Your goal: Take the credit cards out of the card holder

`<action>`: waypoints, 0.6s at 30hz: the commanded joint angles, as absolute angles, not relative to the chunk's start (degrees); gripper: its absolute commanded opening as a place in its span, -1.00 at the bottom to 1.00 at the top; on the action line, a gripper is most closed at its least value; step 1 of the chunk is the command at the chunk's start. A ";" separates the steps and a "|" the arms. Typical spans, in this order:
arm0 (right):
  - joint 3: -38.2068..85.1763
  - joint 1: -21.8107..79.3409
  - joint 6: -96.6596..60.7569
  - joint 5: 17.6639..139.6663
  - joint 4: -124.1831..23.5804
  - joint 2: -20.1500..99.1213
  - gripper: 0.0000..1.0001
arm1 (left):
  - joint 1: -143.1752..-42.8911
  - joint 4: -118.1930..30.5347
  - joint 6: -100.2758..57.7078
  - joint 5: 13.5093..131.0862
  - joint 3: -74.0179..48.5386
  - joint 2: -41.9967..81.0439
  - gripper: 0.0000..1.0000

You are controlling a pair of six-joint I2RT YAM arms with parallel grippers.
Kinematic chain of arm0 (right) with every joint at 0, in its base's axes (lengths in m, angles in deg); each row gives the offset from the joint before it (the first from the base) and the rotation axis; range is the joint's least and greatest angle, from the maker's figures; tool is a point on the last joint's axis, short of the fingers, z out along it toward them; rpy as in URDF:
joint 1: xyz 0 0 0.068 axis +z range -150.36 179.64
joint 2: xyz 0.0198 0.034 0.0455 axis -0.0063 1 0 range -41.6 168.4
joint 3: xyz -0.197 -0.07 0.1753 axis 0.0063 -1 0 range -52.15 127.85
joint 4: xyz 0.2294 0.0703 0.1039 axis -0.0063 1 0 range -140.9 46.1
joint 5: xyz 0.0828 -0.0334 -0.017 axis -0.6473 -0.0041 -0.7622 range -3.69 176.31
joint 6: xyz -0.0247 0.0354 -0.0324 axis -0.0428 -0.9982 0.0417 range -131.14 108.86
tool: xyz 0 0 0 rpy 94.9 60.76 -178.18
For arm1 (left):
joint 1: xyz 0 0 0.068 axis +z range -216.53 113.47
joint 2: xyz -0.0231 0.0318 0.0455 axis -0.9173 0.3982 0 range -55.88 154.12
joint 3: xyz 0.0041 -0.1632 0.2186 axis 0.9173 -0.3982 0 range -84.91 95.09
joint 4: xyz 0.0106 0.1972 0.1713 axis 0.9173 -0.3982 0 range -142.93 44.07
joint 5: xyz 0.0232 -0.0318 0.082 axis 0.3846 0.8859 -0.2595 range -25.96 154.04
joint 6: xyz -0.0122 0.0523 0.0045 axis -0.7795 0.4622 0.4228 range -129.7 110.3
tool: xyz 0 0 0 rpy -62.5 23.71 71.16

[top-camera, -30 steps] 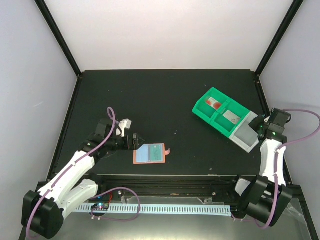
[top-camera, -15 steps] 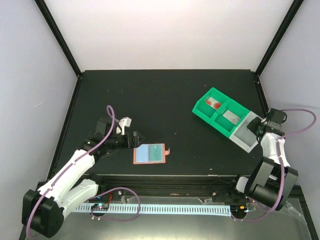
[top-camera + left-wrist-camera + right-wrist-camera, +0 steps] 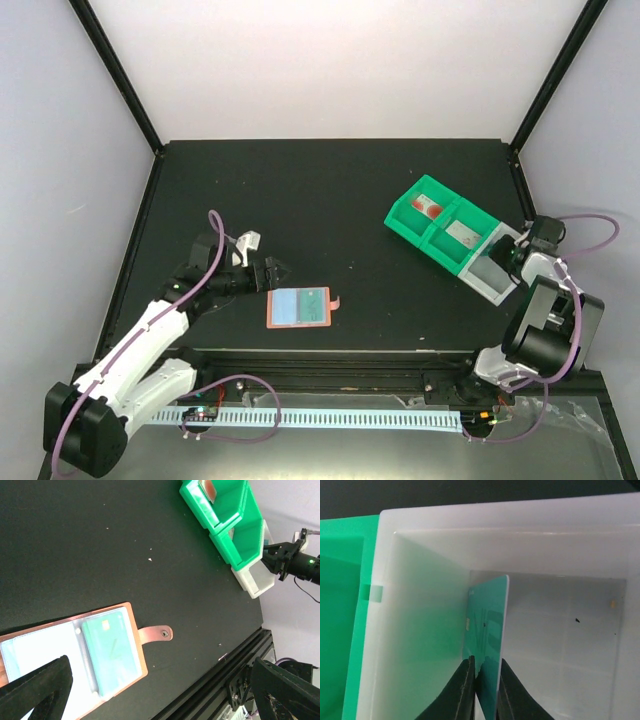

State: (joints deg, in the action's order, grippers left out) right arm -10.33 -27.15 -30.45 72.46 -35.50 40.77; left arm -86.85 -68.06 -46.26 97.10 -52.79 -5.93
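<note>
The left gripper [image 3: 272, 276] hangs with jaws wide apart just beside the open card holder [image 3: 298, 307] on the table [image 3: 330, 200]; credit cards [image 3: 110, 652] lie in its sleeves; the right gripper [image 3: 486, 690] is clamped on a teal card [image 3: 487, 625], upright inside the white bin [image 3: 420, 580].

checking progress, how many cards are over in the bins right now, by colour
teal card: 1, in the white bin, between the fingers of the right gripper
grey card: 1, in the green bin
red-and-white card: 1, in the green bin
total: 3
</note>
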 commanded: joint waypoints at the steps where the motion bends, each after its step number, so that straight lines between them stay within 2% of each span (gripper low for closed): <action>1: -8.74 -27.41 -30.07 71.78 -36.91 41.01 -0.69 | -86.66 -66.17 -48.04 97.10 -52.46 -6.99 0.98; 7: -8.30 -27.39 -31.88 74.77 -35.91 38.65 -0.41 | -86.66 -64.33 -49.40 97.43 -54.49 -7.15 0.98; 17: -4.57 -26.39 -34.91 80.92 -29.38 33.84 -0.08 | -86.74 -64.10 -46.85 97.90 -54.79 -3.27 0.98; 18: -4.12 -26.21 -34.99 80.59 -28.67 33.47 0.00 | -86.75 -64.16 -46.68 97.80 -54.73 -2.57 0.98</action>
State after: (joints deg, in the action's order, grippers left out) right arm -6.52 -26.93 -33.97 78.40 -31.76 36.18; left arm -86.85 -65.29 -48.23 97.18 -54.95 -4.77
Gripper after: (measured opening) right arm 0.455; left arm 0.989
